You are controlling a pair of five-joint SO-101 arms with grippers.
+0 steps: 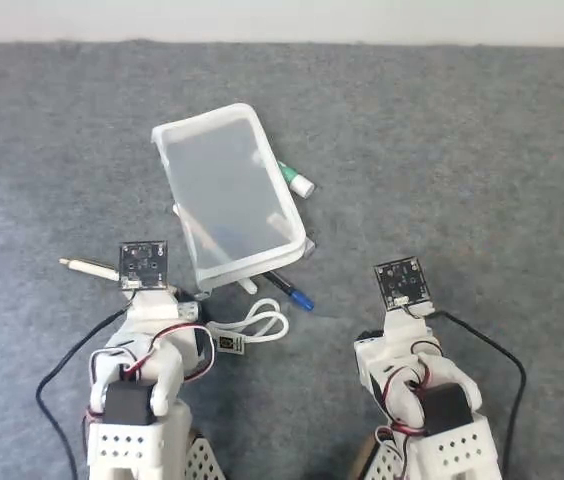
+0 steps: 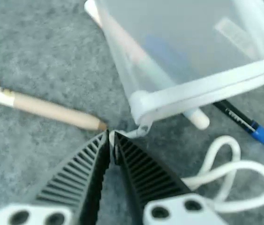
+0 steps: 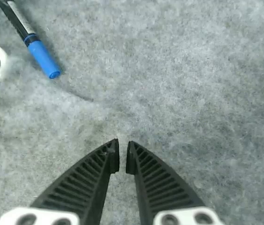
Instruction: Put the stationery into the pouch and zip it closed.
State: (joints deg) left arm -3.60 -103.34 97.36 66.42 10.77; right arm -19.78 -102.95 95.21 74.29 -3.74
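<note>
The translucent white pouch [image 1: 227, 190] lies in the middle of the grey carpet, its zipper edge [image 2: 202, 86] facing the arms. My left gripper [image 2: 111, 136] is at the pouch's near corner, shut on the small white zipper pull [image 2: 140, 131]. A beige pen [image 2: 43, 107] lies beside it, apart from the pouch [image 2: 183, 42]. A black pen with a blue cap [image 1: 292, 290] and a white pen end [image 2: 197, 119] stick out from under the pouch. A green-and-white marker [image 1: 297, 180] pokes out at its right side. My right gripper [image 3: 121, 152] is slightly open over bare carpet, holding nothing.
A white cord loop [image 1: 257, 325] lies between the left arm [image 1: 144, 265] and the blue-capped pen [image 3: 31, 37]. The right arm [image 1: 402, 282] stands apart at the right. A pale wall edge [image 1: 282, 20] runs along the back.
</note>
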